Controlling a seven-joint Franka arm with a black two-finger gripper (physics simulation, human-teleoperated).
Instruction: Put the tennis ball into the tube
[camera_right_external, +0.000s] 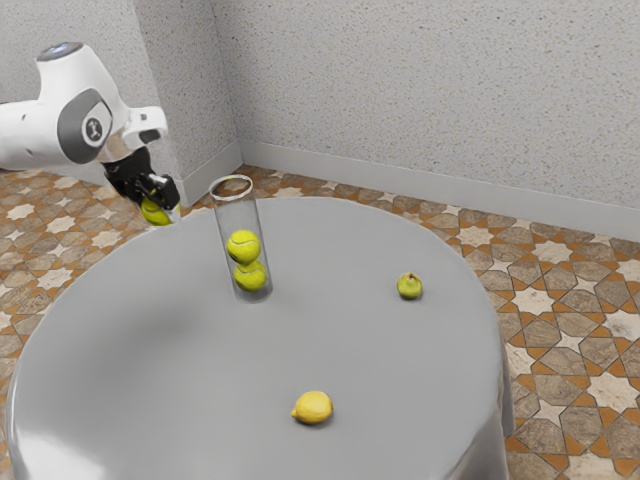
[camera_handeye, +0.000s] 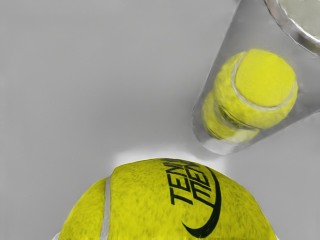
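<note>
Table (camera_right_external: 200, 380): grey cloth. Tube (camera_right_external: 222, 227): upright on it, two balls (camera_right_external: 243, 247) stacked inside. Gripper (camera_right_external: 163, 204): in the air beside the tube, jaws clamped on the third ball (camera_right_external: 154, 211), outside the tube. Step, as judged: transport. Next: get third ball above the rim (camera_handeye: 283, 24), centre, then release.
</note>
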